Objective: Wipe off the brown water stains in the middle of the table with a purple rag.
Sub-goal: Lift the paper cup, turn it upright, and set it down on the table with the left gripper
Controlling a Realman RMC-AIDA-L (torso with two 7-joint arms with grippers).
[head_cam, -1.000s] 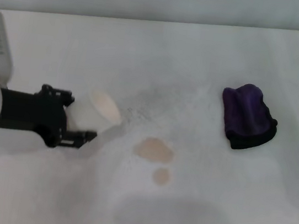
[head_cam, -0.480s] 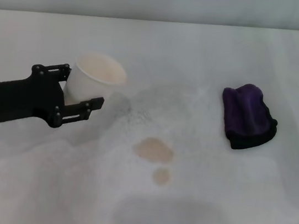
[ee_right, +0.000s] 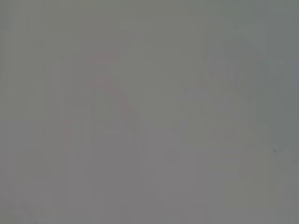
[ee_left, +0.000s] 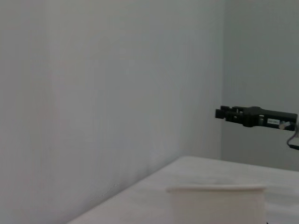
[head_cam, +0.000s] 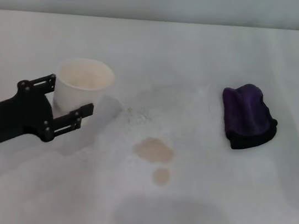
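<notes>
Since the earlier frames, the white paper cup [head_cam: 83, 89] has been tipped back upright and carried toward the robot's left, away from the spill, by the left pincer [head_cam: 61, 105]. It is clamped on the cup's lower wall, with one black finger seen on each side in the head view. Whether the cup's base is resting on the surface [head_cam: 213, 54] or is held just above it cannot be told. In the left wrist view only the cup's rim [ee_left: 216, 189] is seen low in the picture, with a distant black gripper-like part [ee_left: 254, 116] beyond it; its identity cannot be confirmed. The right pincer is not shown in the head view, and the right wrist view is a blank grey, so its state cannot be told.

The brown water stains [head_cam: 154, 149] lie in the middle of the surface as a larger blotch with a smaller dot [head_cam: 161, 175] just beside it on the near side. The purple rag [head_cam: 247, 117] lies bunched well to the right of them, untouched.

The step in hand is judged to be the setting aside of the cup. It should be kept upright, lowered until fully seated, and released only then, well clear of the stains, so that the path between rag and stains is left unobstructed for wiping.
</notes>
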